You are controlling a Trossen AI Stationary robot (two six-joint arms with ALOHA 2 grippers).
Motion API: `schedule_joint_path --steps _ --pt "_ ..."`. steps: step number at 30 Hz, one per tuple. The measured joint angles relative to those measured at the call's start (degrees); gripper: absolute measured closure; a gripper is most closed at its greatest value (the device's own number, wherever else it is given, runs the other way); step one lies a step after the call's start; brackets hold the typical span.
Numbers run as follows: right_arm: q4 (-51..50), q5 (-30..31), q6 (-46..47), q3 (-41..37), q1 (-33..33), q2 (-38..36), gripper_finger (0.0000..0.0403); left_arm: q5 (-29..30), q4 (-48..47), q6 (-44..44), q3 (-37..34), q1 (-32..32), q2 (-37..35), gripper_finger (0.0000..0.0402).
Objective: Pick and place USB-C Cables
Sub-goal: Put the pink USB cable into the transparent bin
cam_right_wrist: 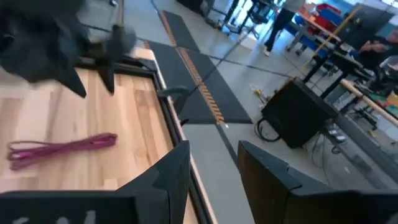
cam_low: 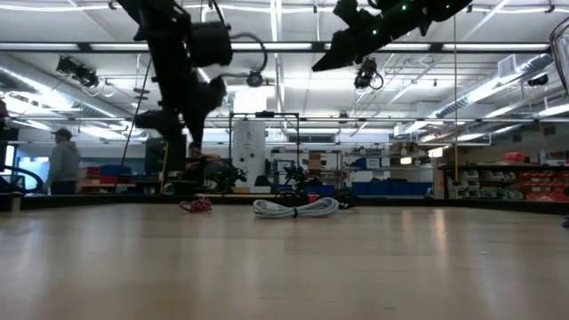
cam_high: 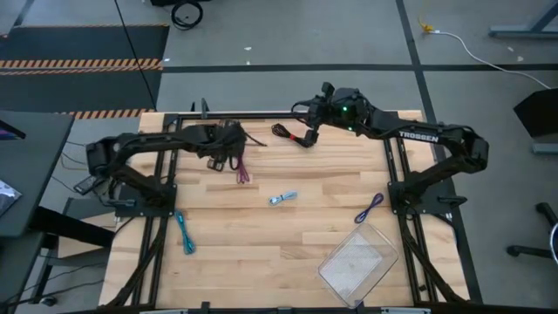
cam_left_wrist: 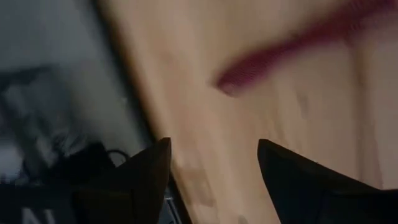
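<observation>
Maroon cable point(cam_high: 241, 174) on wood beneath left hand point(cam_left_wrist: 211, 168) (empty, fingers spread); teal cable point(cam_high: 184, 232) only overhead.

Grey floor point(cam_high: 288, 44) with hazard-striped mat point(cam_high: 83, 63) upper left; ceiling strip lights point(cam_low: 498, 84), blue bins point(cam_low: 391, 188) on far shelving.

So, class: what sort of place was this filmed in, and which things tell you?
Probably a robotics lab or workshop in a warehouse-like hall. Clues: a wooden table with two robot arms mounted on it, shelving with blue bins behind it, and striped hazard tape on the floor.
</observation>
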State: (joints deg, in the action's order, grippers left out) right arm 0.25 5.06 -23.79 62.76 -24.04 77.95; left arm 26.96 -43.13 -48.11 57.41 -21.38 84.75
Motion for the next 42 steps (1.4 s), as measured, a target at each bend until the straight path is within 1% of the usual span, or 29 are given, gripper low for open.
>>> schedule_joint_path --steps 3,6,9,12,13,16,19,22,25,31,34,38,40,42 --pt "-0.7 -0.17 0.68 0.0 1.89 -1.5 0.026 -0.72 -3.45 -9.25 -0.02 -0.26 2.97 0.0168" --pt "-1.24 -0.17 1.21 0.0 4.02 -2.24 0.026 -0.79 -3.64 -17.05 -0.02 -0.13 5.06 0.0179" --pt "-1.18 -0.17 1.27 0.0 6.28 -2.3 0.026 -0.74 -1.85 -20.77 -0.04 0.47 6.29 0.019" --pt "-1.21 -0.23 1.15 0.0 8.18 -2.3 0.026 -1.04 2.9 -24.48 -0.02 0.81 6.47 0.0197" --pt "-1.22 -0.22 1.13 0.0 8.71 -2.3 0.026 -1.61 4.76 -26.47 -0.03 0.81 6.48 0.0199" --pt "-1.28 -0.22 0.75 0.0 9.9 -2.28 0.026 -6.34 8.62 -33.74 -0.02 0.76 6.5 0.02" --pt "-2.93 -0.17 -0.5 0.0 10.91 -2.28 0.0259 -9.4 8.22 -39.95 -0.02 0.76 6.5 0.02" --pt "-5.42 0.02 -1.85 0.0 11.48 -2.25 0.0259 -10.52 6.08 -41.08 -0.02 0.55 6.51 0.0202" --pt "-6.87 1.53 -2.3 0.0 11.7 -2.25 0.0259 -11.45 4.82 -41.13 -0.02 0.03 6.64 0.0202" --pt "-9.3 1.79 -0.72 0.0 11.7 -2.25 0.0259 -13.48 7.65 -41.26 -0.02 0.01 11.49 0.0203" --pt "-10.62 1.81 -0.01 0.0 11.68 -2.25 0.0259 -12.91 9.27 -43.13 -0.07 -0.01 14.73 0.0203" --pt "-11.21 1.92 1.32 0.0 11.7 -2.23 0.0259 -11.98 13.67 -44.17 -0.03 -1.0 16.7 0.0203" --pt "-11.41 1.9 1.9 0.0 11.72 -2.23 0.0259 -12.79 13.39 -42.73 -0.01 -2.03 17.65 0.0209" --pt "-12.18 1.92 2.58 0.0 11.72 -2.23 0.0259 -13.22 11.78 -41.32 0.16 -2.77 18.61 0.0225"
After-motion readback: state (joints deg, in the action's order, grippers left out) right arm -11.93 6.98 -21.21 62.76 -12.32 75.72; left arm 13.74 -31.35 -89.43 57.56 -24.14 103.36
